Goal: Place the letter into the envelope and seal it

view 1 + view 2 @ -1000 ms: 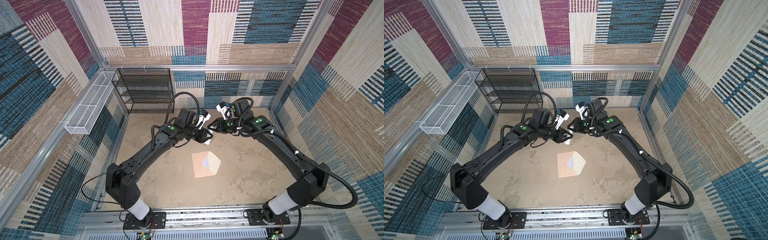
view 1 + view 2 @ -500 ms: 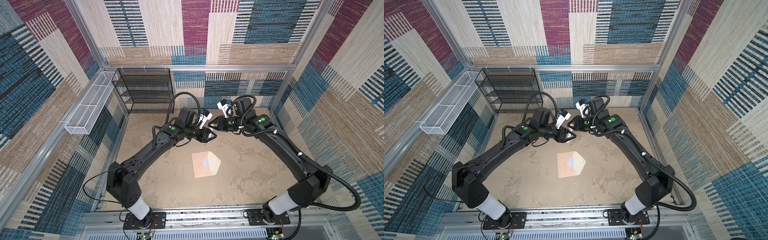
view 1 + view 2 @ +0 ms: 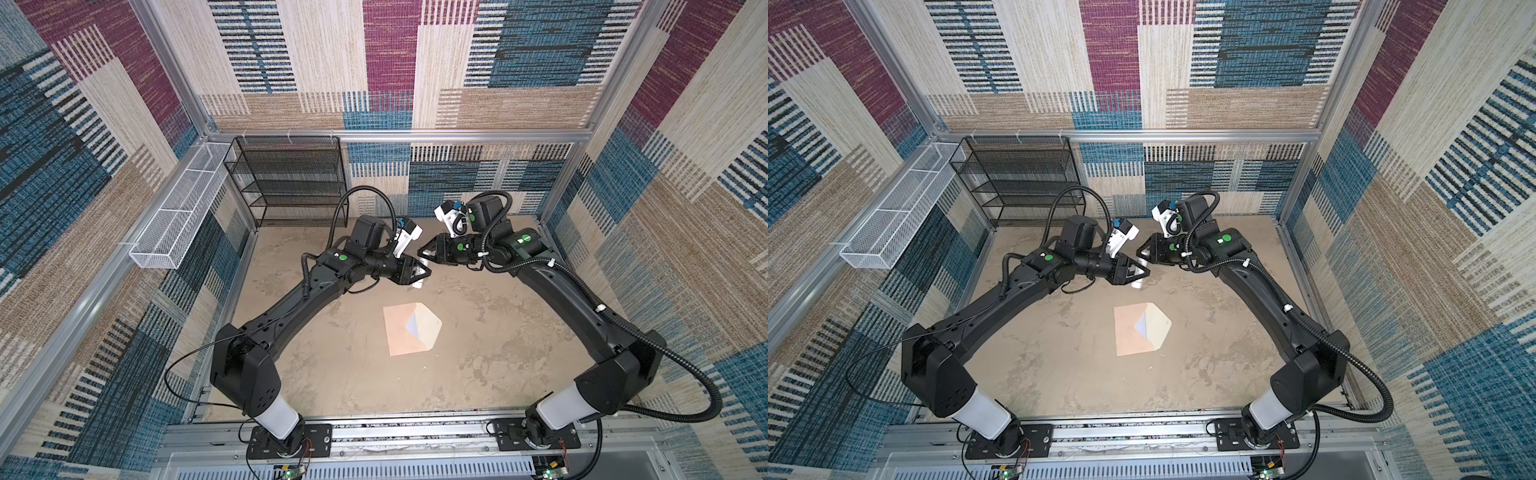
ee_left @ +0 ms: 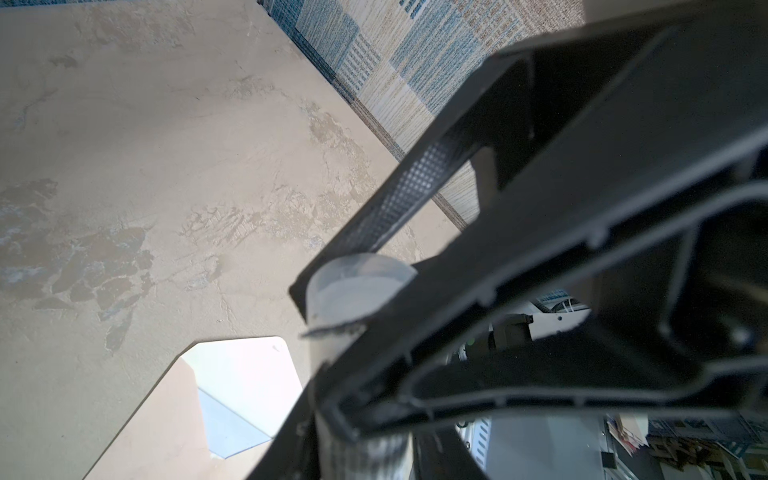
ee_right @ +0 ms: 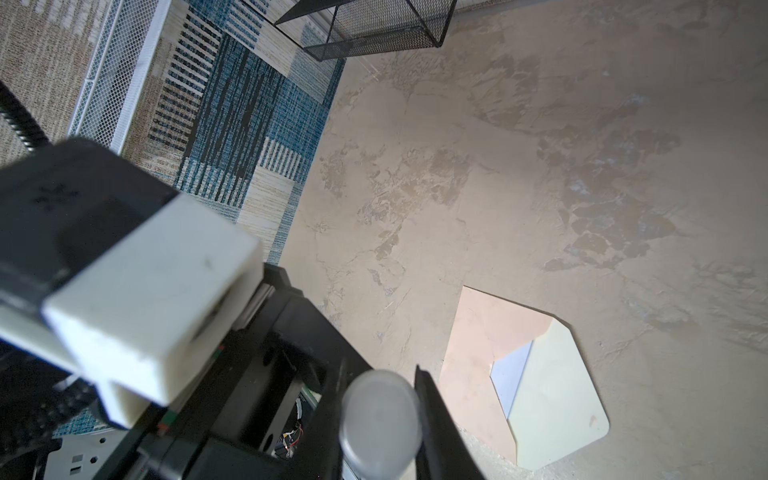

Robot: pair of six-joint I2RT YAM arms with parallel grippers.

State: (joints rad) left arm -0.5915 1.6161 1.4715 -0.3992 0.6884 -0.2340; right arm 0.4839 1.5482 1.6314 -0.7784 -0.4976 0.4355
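The work surface is a mottled beige table (image 3: 332, 374) with darker brown blotches. It is boxed in by an aluminium frame (image 3: 415, 135) and walls of woven patchwork fabric (image 3: 390, 54) in blue, magenta, cream and tan. A black wire-mesh shelf rack (image 3: 291, 183) stands in the far left corner, and a long white wire-mesh basket (image 3: 174, 224) hangs on the left wall beside it. Near the middle of the table the pale peach-pink paper envelope (image 3: 399, 334) lies flat, its cream pointed flap (image 3: 428, 328) open toward the right arm's side. In both top views a small white-blue triangle of the letter (image 3: 412, 327) shows at the envelope's mouth — the rest of the sheet is tucked inside. Over the far part of the table, raised off the surface and well apart from the envelope, the two claws nearly meet tip to tip. The left gripper (image 3: 426, 273) is closing around a short white plastic tube with a rounded cap (image 3: 417, 285), which hangs in the air and pokes out below it. The left wrist view shows the cap between the black fingers (image 4: 415, 187). The right gripper (image 3: 420, 252) has its tips just beside the tube's upper end — whether they clamp it or only stand close, I cannot tell.
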